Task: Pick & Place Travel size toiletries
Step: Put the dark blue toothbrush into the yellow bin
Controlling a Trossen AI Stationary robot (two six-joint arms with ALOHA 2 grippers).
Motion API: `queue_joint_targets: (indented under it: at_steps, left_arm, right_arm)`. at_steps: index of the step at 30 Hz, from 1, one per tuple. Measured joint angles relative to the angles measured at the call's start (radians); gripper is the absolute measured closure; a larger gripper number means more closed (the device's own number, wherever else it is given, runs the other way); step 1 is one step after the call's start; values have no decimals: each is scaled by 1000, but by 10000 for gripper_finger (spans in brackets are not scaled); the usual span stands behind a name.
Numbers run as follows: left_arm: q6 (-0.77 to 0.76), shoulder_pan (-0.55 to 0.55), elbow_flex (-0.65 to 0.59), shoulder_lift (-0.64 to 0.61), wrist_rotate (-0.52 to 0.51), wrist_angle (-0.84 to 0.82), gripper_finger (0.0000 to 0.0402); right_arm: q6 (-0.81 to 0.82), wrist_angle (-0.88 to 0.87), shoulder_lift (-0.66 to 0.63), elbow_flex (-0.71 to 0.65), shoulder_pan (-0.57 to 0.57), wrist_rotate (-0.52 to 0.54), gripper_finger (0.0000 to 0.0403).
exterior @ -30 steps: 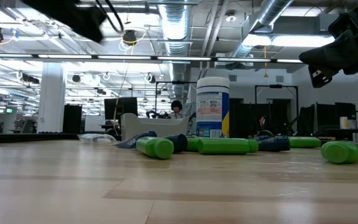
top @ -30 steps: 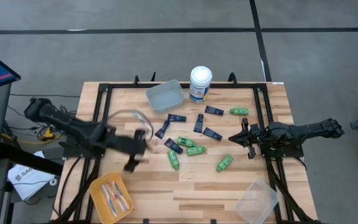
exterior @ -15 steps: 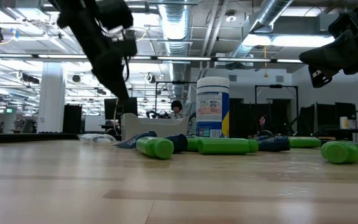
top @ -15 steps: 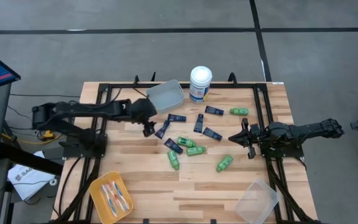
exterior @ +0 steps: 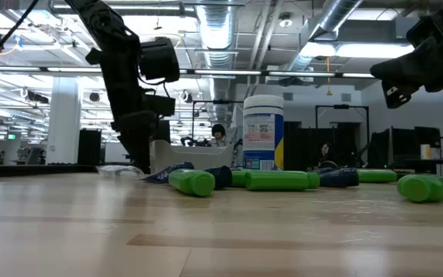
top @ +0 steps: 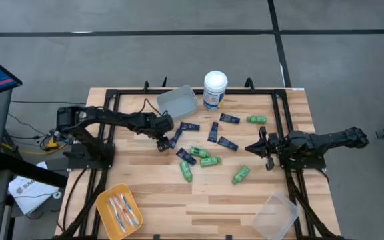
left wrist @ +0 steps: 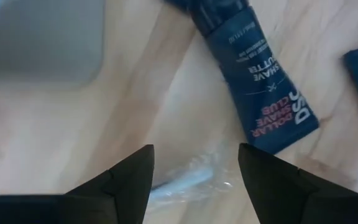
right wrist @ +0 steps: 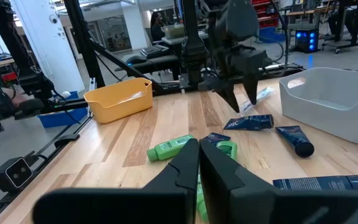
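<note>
Your left gripper (top: pixel 163 143) has swung down beside a navy tube (top: pixel 174 139), at 11 o'clock on the table (top: pixel 152 193). Left wrist: fingers (left wrist: pixel 127 180) spread wide, empty, over clear wrap (left wrist: pixel 188 178). Right wrist: your right gripper (right wrist: pixel 199 163) is closed, empty.

The left arm reaches across the worktop (top: pixel 145 200), its end effector (top: pixel 163 142) pointing down just above the surface with fingers (left wrist: pixel 123 180) spread apart. The right arm waits at its own side, raised, its end effector (top: pixel 253 148) pressed closed.
</note>
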Motion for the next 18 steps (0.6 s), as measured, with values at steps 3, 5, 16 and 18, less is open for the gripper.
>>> queue_joint_targets:
  at_steps: [3,5,16,18]
  left_arm:
    - [-104,0,0,3,75,-22,174]
    - [-190,-4,0,2,120,-42,174]
    - [-474,-114,0,-3,289,-197,174]
    - [-533,-145,-1,-15,292,-194,174]
  right_arm:
    - [0,0,0,0,0,0,397]
    - [0,0,0,0,0,0,397]
    - [0,0,0,0,0,0,397]
    - [0,0,0,0,0,0,397]
